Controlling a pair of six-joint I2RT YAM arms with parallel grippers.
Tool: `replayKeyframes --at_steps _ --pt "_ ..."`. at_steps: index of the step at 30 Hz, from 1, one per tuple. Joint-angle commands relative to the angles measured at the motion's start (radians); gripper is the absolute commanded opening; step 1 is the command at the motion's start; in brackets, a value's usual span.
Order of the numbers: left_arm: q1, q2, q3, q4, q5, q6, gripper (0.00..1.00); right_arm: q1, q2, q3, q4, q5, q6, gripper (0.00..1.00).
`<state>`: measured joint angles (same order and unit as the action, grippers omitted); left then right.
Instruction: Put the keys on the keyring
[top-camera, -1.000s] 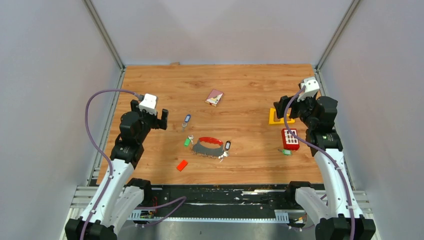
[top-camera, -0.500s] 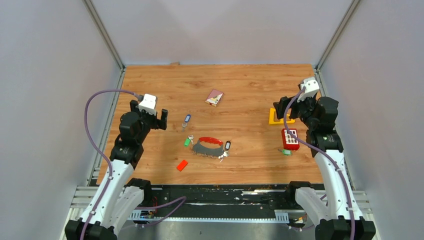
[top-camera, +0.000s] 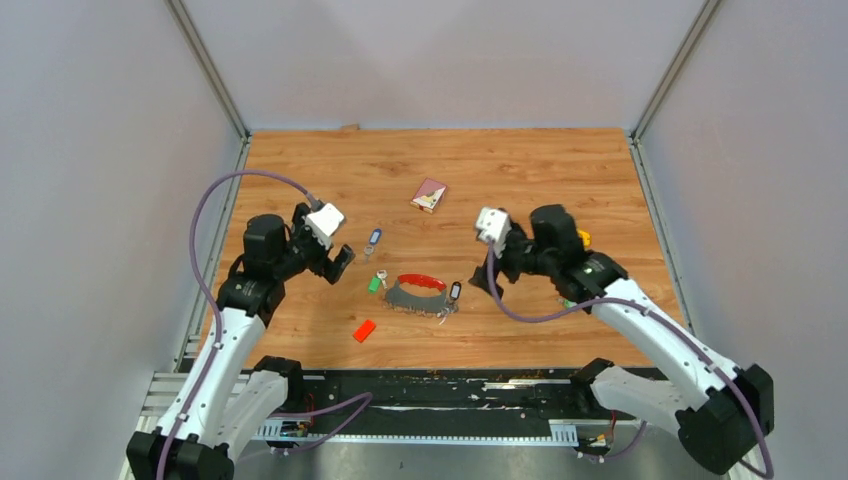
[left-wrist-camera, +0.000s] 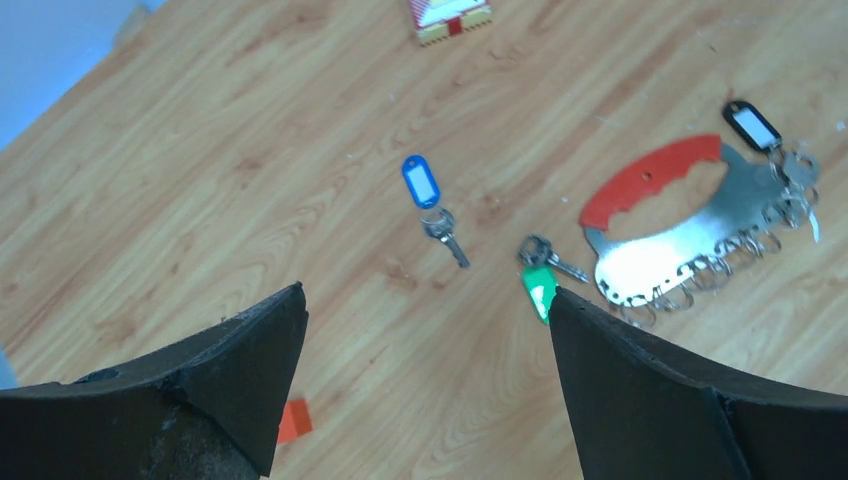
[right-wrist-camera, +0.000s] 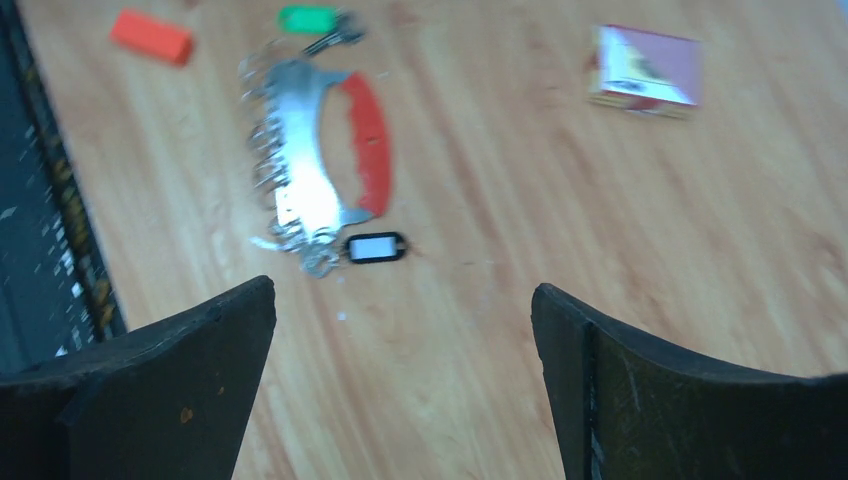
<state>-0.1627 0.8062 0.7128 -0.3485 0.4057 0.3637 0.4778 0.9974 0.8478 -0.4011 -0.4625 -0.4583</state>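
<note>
Three keys matter here. The green-tagged key (left-wrist-camera: 540, 288) lies just beside the left end of the keyring (left-wrist-camera: 680, 215). The blue-tagged key (left-wrist-camera: 421, 182) lies apart from it, farther up the table (top-camera: 500, 170). The black-tagged key (left-wrist-camera: 752, 125) touches the keyring's right end, and I cannot tell whether it is already hooked on.

The keyring lies flat near the middle of the table. It is a metal plate with a red curved grip and a row of small rings along its toothed edge.

The keys look light, thin and slippery against the wood. The plastic tags are probably the better place to pinch, across their narrow sides. The keyring looks stiff and would likely slide if pushed, so its red grip seems the place to hold it down.

The left gripper (left-wrist-camera: 425, 300) hovers over the green and blue keys, its jaws spread wide and holding nothing. The right gripper (right-wrist-camera: 402, 290) hangs near the black tag, also spread and holding nothing.

A small red-and-white box (left-wrist-camera: 450, 15) and an orange block (right-wrist-camera: 152, 36) lie farther out.
</note>
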Motion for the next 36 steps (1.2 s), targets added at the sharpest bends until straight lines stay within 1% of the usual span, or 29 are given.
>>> replayKeyframes --at_steps 1,4,8,13,18,22,31,36 --pt "0.005 -0.072 -0.071 -0.027 0.139 0.112 0.96 0.188 0.099 -0.017 -0.061 0.08 -0.161 0.99" --pt "0.005 -0.099 -0.111 0.005 0.162 0.108 0.93 0.287 0.188 0.002 -0.035 0.085 -0.171 0.97" --pt "0.005 -0.077 -0.115 0.014 0.146 0.088 0.84 0.368 0.338 0.071 -0.007 0.046 -0.173 0.9" --pt "0.005 -0.092 -0.117 0.022 0.079 0.069 0.79 0.401 0.544 0.173 -0.015 -0.018 -0.233 0.76" --pt "0.005 -0.092 -0.119 0.042 0.003 0.047 0.75 0.413 0.692 0.256 -0.043 -0.02 -0.271 0.7" --pt "0.005 -0.095 -0.117 0.049 -0.023 0.038 0.74 0.413 0.74 0.275 -0.06 0.005 -0.288 0.67" --pt "0.005 -0.099 -0.125 0.048 -0.012 0.046 0.74 0.415 0.777 0.278 -0.053 0.01 -0.287 0.62" --pt "0.005 -0.101 -0.126 0.048 -0.016 0.048 0.74 0.424 0.803 0.304 -0.063 0.005 -0.291 0.56"
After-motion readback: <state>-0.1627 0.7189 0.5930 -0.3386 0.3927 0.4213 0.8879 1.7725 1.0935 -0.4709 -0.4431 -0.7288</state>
